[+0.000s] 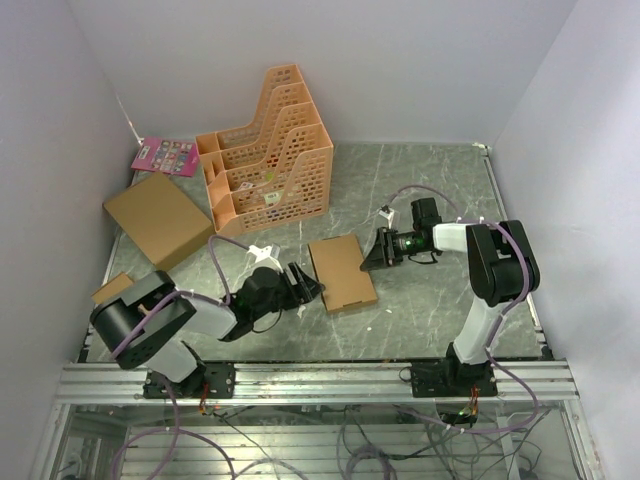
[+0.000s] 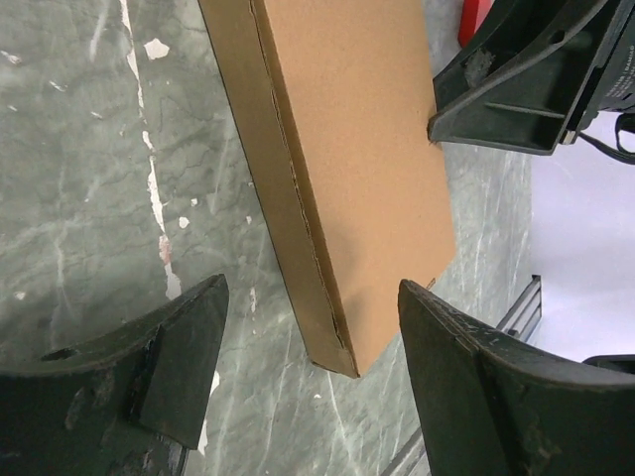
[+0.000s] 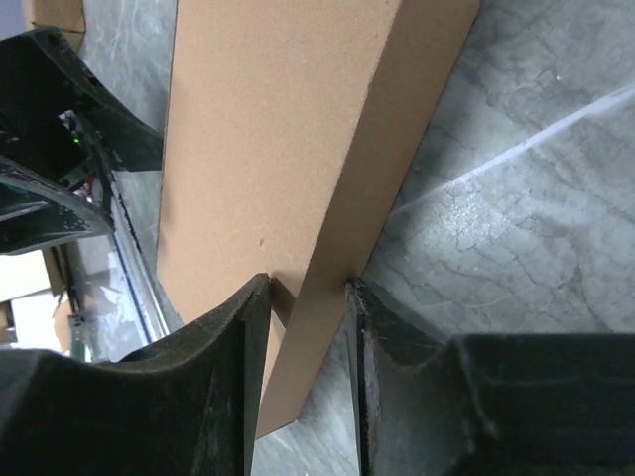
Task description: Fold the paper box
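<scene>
The paper box [image 1: 342, 270] lies closed and flat on the grey marbled table, between the two arms. My left gripper [image 1: 310, 285] is open just left of the box's near corner. In the left wrist view that corner of the box [image 2: 357, 129] points into the wide gap of the left gripper [image 2: 311, 297] and touches neither finger. My right gripper [image 1: 372, 252] sits at the box's right edge. In the right wrist view the right gripper [image 3: 308, 288] is closing on that edge of the box [image 3: 268, 129], one finger on the top face and the other against the side wall.
An orange mesh file rack [image 1: 268, 150] stands at the back. A larger flat brown box [image 1: 158, 218] lies at the left, a small brown box [image 1: 112, 288] by the left arm's base, a pink card [image 1: 165, 155] in the back left corner. A metal rail [image 1: 320, 380] runs along the near edge.
</scene>
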`<state>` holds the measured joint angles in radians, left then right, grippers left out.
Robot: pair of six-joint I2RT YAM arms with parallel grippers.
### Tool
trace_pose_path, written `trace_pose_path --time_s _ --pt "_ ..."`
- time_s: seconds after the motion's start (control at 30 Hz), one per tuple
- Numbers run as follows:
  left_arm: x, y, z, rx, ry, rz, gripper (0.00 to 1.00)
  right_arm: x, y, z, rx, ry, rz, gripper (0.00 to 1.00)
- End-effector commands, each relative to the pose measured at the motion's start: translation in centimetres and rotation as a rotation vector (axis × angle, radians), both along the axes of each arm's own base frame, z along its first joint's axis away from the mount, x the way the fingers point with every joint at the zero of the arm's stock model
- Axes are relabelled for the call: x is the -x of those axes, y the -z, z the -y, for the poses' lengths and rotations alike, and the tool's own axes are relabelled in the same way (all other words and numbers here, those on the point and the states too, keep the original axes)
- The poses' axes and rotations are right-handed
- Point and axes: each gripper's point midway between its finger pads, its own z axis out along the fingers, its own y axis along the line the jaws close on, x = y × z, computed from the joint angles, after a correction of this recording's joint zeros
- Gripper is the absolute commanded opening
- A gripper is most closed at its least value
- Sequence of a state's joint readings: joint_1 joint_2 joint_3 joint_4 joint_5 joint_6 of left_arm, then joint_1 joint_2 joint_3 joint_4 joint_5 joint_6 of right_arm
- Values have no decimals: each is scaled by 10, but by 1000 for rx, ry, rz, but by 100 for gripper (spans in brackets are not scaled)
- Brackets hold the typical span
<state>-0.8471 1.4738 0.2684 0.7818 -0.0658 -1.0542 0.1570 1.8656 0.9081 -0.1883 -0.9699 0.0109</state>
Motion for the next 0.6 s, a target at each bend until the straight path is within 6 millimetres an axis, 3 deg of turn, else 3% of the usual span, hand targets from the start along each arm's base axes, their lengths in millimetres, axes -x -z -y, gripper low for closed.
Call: trace_pose_path --time_s 0.0,0.57 --pt "-10 -27 19 123 25 62 80 -7 18 15 46 55 -37 33" --pt "-13 -11 39 185 61 28 87 -5 35 34 3 106 -158 28"
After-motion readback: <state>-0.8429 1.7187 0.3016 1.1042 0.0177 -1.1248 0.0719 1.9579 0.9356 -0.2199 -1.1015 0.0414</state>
